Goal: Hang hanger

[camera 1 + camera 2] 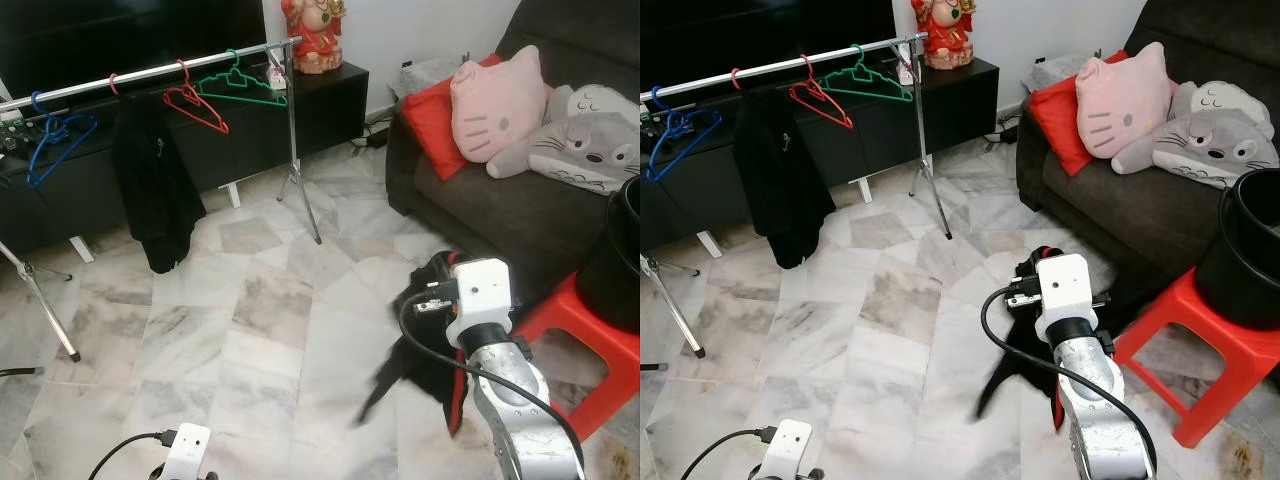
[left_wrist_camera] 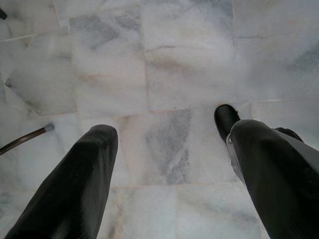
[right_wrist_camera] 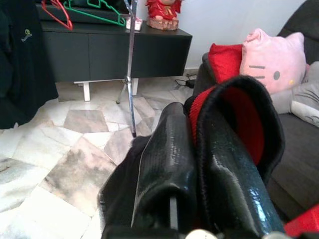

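Hanger itself is hidden; the right pincer (image 3: pixel 199 164) grips a limp black, red-lined garment (image 1: pixel 1035 375), soft and likely light, sagging toward the floor. Left pincer (image 2: pixel 169 169) hangs open. Beyond stands the silver rail (image 1: pixel 150 72).

This is a home living room. A dark sofa (image 1: pixel 520 215) piled with plush cushions (image 1: pixel 497 103) stands on a marble-tiled floor (image 1: pixel 250 330). Across the floor from the sofa runs a low black TV cabinet (image 1: pixel 250 130), with a clothes rail (image 1: pixel 150 72) of hangers in front of it.
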`<state>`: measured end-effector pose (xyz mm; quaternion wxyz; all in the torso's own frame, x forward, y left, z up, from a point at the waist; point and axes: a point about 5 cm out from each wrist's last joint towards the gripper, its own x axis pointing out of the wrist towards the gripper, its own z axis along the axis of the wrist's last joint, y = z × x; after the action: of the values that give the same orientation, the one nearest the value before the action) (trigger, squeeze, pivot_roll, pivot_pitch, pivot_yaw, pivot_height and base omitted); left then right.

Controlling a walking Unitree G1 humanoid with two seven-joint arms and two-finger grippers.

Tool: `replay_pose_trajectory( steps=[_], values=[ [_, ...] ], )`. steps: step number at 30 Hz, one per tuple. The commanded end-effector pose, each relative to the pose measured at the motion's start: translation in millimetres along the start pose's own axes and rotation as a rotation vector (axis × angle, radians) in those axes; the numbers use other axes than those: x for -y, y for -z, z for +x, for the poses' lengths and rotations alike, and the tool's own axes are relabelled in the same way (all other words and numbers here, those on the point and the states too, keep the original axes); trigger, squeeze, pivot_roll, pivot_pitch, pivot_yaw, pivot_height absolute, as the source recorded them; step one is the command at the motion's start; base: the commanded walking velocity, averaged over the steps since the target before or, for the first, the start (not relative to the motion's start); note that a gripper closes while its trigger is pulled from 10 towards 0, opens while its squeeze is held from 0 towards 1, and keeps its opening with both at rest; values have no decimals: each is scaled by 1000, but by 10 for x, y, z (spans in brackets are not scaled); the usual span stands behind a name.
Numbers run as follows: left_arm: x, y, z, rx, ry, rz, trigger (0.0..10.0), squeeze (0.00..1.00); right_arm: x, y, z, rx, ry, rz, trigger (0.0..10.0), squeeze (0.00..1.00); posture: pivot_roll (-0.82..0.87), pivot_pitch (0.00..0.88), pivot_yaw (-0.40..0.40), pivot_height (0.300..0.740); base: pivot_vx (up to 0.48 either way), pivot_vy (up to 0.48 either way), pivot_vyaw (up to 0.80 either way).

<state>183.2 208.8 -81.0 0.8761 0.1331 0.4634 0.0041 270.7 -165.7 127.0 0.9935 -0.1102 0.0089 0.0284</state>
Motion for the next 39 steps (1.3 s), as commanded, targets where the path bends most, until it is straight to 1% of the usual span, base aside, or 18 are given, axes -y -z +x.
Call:
replay_pose_trajectory(
  steps=[1,2,4,5,9,13,18,23,25,27,30,34,36,39],
  values=[
    [-32,22,-4,-6,-13,-5,10000,0,76,-35,30,14,50,23,10000,0,-190,0,33,740,0,0,0],
    [-33,23,-4,-3,-15,-8,10000,0,131,1,25,1,90,42,10000,0,-191,0,34,740,0,0,0],
    [-33,25,-5,-3,-15,-13,10000,0,149,12,21,-3,103,55,10000,0,-189,0,34,740,0,0,0],
    [-32,29,-6,-3,-15,-19,10000,0,196,57,7,-23,138,95,10000,0,-187,0,34,740,0,0,0],
    [-31,47,-8,-14,-10,-26,10000,0,257,135,-20,-50,191,150,10000,0,-185,0,35,740,0,0,0],
    [-28,58,-9,-17,-3,-35,10000,0,271,149,-27,-54,202,145,10000,0,-187,0,37,740,0,0,0],
    [-28,69,-11,-23,-1,-38,10000,0,269,125,-24,-34,205,152,10000,0,-188,0,38,740,280,0,0],
    [-27,72,-11,-23,1,-43,10000,0,253,104,-25,-20,203,157,10000,0,-185,0,38,740,347,0,0],
    [-28,72,-11,-23,0,-40,10000,0,239,116,-29,-29,194,143,10000,0,-185,0,38,740,368,0,0],
    [-29,74,-12,-23,-3,-36,10000,0,202,119,-30,-26,170,124,10000,0,-192,0,40,740,371,0,0],
    [-25,74,-12,-22,1,-36,10000,0,167,97,-23,-15,159,124,10000,0,-190,0,39,740,380,0,0],
    [-21,77,-13,-22,3,-37,10000,0,150,83,-16,-4,149,123,10000,0,-188,0,38,740,406,0,728],
    [-19,79,-13,-23,3,-38,10000,0,154,92,-12,-7,149,138,10000,0,-188,0,38,740,412,0,0],
    [-18,79,-13,-23,4,-37,10000,0,147,90,5,-7,141,135,10000,0,-189,0,37,740,412,0,0]
  ],
)
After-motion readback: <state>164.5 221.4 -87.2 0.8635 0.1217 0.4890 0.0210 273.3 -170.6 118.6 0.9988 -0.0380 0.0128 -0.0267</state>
